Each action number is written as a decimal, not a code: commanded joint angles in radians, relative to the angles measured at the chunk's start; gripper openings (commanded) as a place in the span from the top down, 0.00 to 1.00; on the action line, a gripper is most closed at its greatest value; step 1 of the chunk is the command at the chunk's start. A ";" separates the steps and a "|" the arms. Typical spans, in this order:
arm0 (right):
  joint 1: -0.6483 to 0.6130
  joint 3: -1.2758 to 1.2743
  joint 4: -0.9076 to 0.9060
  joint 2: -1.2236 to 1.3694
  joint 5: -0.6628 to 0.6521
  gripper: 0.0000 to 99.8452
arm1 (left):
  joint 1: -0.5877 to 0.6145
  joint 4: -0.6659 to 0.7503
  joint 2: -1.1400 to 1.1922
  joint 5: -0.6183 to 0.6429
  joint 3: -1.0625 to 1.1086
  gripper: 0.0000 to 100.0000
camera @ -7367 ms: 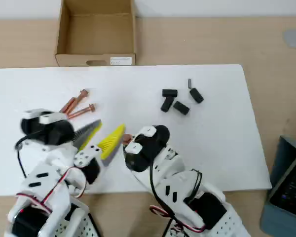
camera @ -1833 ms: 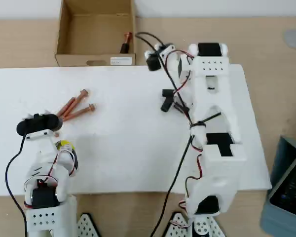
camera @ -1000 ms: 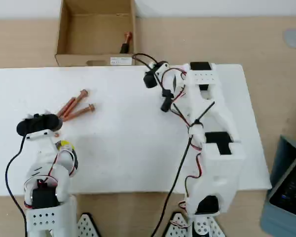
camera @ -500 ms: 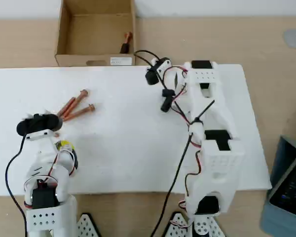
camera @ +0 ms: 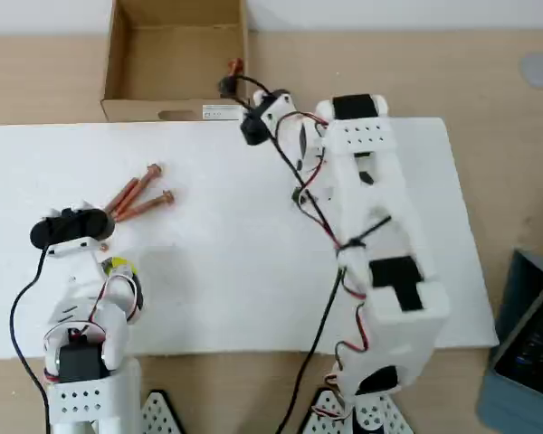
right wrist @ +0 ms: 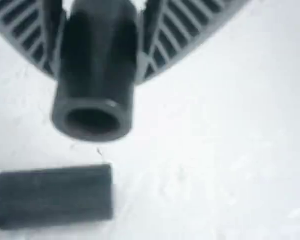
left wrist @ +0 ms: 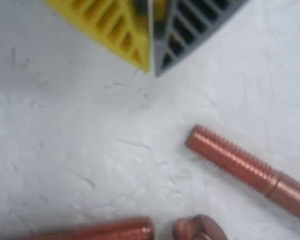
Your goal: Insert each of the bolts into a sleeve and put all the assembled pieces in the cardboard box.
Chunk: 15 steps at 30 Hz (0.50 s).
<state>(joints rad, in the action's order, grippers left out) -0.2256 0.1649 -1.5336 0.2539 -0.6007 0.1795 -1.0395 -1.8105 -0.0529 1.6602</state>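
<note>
— Where did the sleeve sit against the right jaws?

— Between them. The right jaws were clamped on a black sleeve (right wrist: 95,75), whose open end stood out past the tips, above the white mat (right wrist: 230,150). A second sleeve (right wrist: 52,197) lay on its side on the mat just beside that open end (apart from it, as far as the right wrist view showed).

— And the left jaws?

— Closed, yellow finger (left wrist: 105,22) pressed against grey finger (left wrist: 195,25), with nothing between them. Their tips hung over the mat, near the threaded end of a copper bolt (left wrist: 245,167) but clear of it. A second bolt (left wrist: 110,231) and a bolt head (left wrist: 197,229) lay a little farther off.

— From above?

— Three bolts (camera: 143,192) lay bundled at the left of the frame, just above the left arm (camera: 86,307). The right arm (camera: 380,235) stretched up the middle. The cardboard box (camera: 154,109) stood at upper left on the table (camera: 489,81), with one assembled piece (camera: 234,67) against its right wall.
</note>
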 commanded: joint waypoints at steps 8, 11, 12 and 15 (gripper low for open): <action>-0.021 0.047 -0.160 -0.335 0.140 0.99 | 0.008 0.011 -0.010 -0.006 -0.008 1.00; -0.018 0.045 -0.212 -0.406 0.186 0.99 | 0.012 0.012 -0.010 -0.005 -0.008 0.99; -0.018 0.036 -0.229 -0.429 0.204 0.99 | 0.012 0.012 -0.010 -0.003 -0.008 0.99; -0.018 -0.035 -0.241 -0.519 0.241 0.99 | 0.015 0.012 -0.010 -0.003 -0.008 0.99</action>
<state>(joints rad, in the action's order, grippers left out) -0.2394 0.1557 -1.7530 -0.1511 -0.3936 0.1811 -1.0395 -1.8105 -0.0529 1.6602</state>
